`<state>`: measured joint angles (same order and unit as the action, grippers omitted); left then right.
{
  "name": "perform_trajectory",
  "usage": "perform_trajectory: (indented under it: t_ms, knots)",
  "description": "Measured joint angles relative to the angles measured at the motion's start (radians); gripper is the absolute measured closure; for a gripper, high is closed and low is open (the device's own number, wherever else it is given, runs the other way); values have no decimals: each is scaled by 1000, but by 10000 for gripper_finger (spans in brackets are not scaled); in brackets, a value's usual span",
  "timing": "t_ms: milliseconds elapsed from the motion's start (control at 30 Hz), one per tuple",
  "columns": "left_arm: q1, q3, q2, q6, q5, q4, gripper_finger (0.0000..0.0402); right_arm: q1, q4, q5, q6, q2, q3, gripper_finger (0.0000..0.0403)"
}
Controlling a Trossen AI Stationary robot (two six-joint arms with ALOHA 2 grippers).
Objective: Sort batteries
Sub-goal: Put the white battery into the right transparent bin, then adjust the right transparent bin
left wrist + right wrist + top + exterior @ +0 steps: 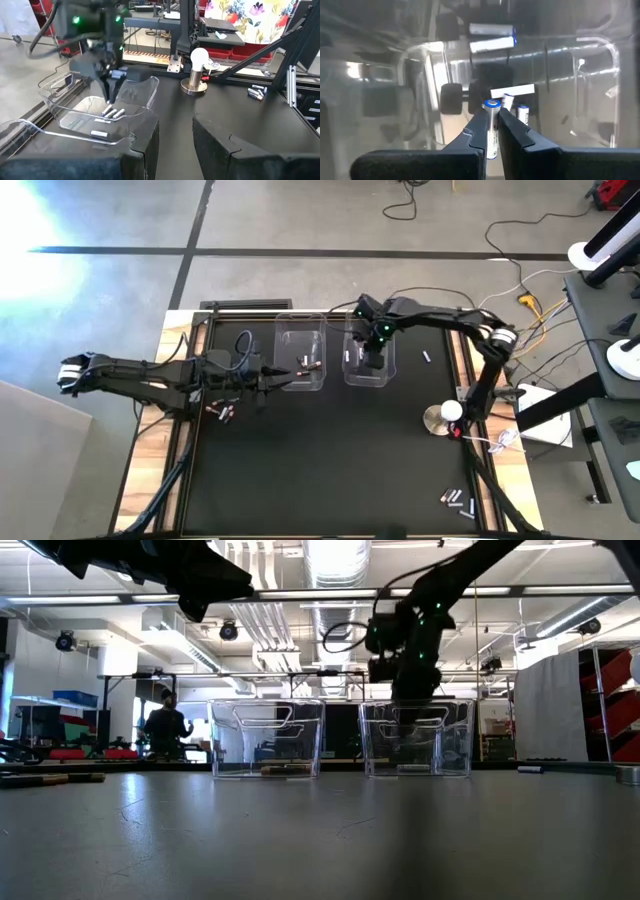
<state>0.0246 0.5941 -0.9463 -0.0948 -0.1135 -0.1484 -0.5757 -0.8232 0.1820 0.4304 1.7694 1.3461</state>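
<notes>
While clamped between the right gripper's [492, 131] fingers, silvery-white battery [491, 127] held with long axis running along the fingers, top cap pointing outward, into the right clear bin [368, 358]. Seen in the right wrist view just past that cap: three or so more silvery batteries [512, 100] lying flat on the bin floor, two others [491, 37] farther off. Judged as the drop step: held cell already inside the bin walls, directly over its own kind, so only a release needed, no sideways travel.

Left gripper [268, 381] stood at the near wall of the left clear bin [300, 352], fingers [135, 145] parted with nothing visible between them. Inside that bin, dark batteries with red marks [308, 366] lay just beyond the fingertips. A small cluster of dark, red-marked batteries [221, 411] lay on the black mat beside the left arm, nearer to that arm than to the right one.

Farther away, a loose group of batteries [456, 500] sat at the mat's corner on the right arm's side, well apart from both bins, and one stray cell [425, 357] lay just outside the right bin. Round lamp-like object with red wire [445, 418] stood near the right arm's base.
</notes>
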Motion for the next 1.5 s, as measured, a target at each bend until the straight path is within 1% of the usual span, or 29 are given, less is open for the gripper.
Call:
perform_trajectory:
  t_ms: [233, 500, 667, 767, 1000, 1100, 1300, 1500]
  knots:
    - [0, 0, 0, 8, 0, 0, 303, -31, 44, -8, 11, 119, 42, 385]
    - [0, 0, 0, 8, 0, 0, 303, -51, 83, -151, 96, 154, 58, 385]
    - [0, 0, 0, 8, 0, 0, 303, -58, 81, -156, 124, 191, 56, 383]
    - [0, 0, 0, 8, 0, 0, 303, -58, 82, -157, 121, 200, 56, 363]
    - [0, 0, 0, 8, 0, 0, 303, -60, 80, -164, 94, 197, 68, 294]
    - [0, 0, 0, 8, 0, 0, 303, -60, 115, -165, 94, 191, 93, 277]
    - [0, 0, 0, 8, -1, 0, 303, -57, 159, -170, 107, 190, 141, 263]
    - [0, 0, 0, 12, -2, 0, 303, -46, 164, -156, 128, 189, 162, 272]
